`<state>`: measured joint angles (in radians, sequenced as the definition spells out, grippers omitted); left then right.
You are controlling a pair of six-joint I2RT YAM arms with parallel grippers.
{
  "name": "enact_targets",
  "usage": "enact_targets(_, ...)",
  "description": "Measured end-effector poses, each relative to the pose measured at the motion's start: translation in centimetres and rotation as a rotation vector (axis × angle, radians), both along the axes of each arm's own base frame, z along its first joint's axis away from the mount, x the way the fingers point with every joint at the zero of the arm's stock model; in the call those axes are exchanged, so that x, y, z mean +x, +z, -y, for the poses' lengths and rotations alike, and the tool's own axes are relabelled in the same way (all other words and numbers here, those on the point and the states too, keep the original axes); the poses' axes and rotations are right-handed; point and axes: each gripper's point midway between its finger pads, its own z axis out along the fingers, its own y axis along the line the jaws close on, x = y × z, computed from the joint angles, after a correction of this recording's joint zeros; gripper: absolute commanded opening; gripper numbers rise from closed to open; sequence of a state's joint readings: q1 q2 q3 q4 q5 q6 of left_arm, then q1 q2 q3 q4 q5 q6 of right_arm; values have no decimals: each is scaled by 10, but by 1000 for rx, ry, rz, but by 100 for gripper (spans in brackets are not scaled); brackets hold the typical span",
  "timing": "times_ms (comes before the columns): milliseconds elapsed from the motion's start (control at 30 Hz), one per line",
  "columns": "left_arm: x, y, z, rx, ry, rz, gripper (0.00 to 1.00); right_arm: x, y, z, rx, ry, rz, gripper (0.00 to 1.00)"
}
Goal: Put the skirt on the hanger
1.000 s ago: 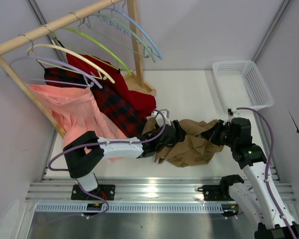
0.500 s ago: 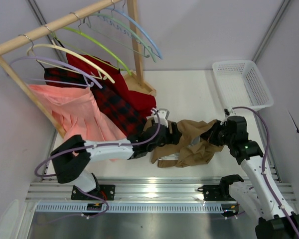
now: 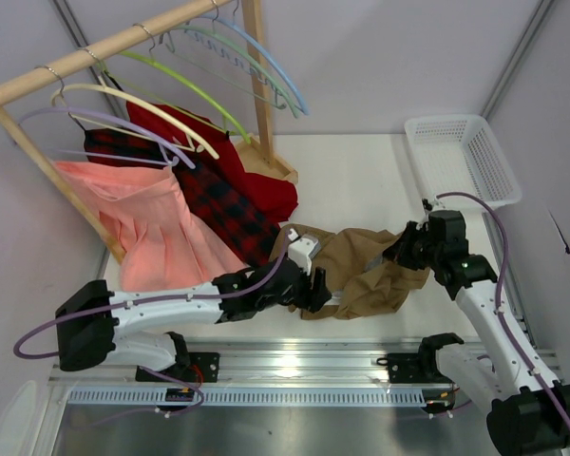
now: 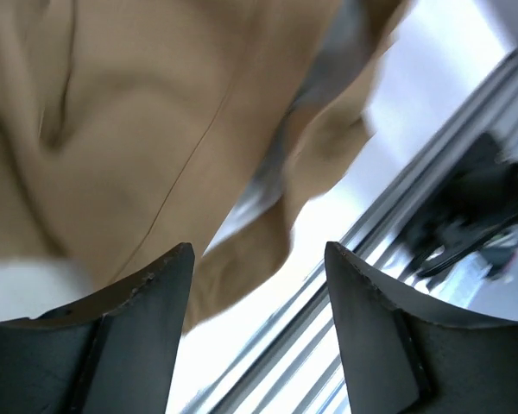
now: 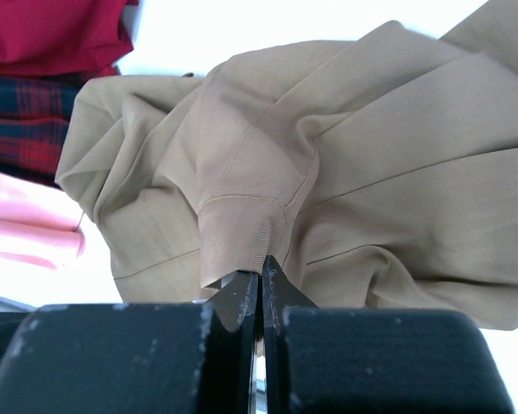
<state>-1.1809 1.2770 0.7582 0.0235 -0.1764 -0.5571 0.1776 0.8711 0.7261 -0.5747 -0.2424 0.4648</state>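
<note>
Tan-brown cloth, the skirt (image 3: 366, 271), lies crumpled on the white table (image 3: 361, 180) between the two arms, near the front edge and just right of the garments hanging from the wooden rack (image 3: 104, 47). Its right end is drawn up into a fold that the right gripper (image 3: 406, 249) has pinched. In the right wrist view the fingers (image 5: 242, 297) are pressed together on a ribbed tuck of the skirt (image 5: 354, 147), with the rest of the fabric spreading away beyond them.

The left gripper (image 3: 315, 283) sits at the skirt's left edge, low over the table. From its own camera its fingers (image 4: 147, 297) stand wide apart with nothing between them. The skirt (image 4: 138, 112) fills the view beyond the tips, and whether they touch it cannot be told.

The hanger (image 3: 230, 46), pale sage-green, hangs on the rack's rail, well apart from the skirt, between a lime-green hanger (image 3: 185, 87) and a light blue hanger (image 3: 280, 71). Below them hang a red garment (image 3: 256, 185), a plaid skirt (image 3: 214, 195) and a pink skirt (image 3: 147, 223). A white basket (image 3: 465, 157) stands at the table's far right.
</note>
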Motion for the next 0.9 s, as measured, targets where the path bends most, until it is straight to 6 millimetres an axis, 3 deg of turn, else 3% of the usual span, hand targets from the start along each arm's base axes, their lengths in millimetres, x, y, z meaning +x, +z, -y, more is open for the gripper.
enact_targets(167, -9, -36, -25, 135, 47, -95, 59, 6, -4, 7, -39, -28, -3, 0)
enact_targets(433, -14, -73, -34, 290, 90, -202, 49, 24, -1, 13, -61, -63, 7, 0)
enact_targets(567, -17, -80, -36, 318, 81, -219, 46, 30, 3, 13, -65, -66, 22, 0)
enact_targets(900, -21, -80, -17, 350, 7, -221, 45, 32, 2, 19, -77, -86, 24, 0)
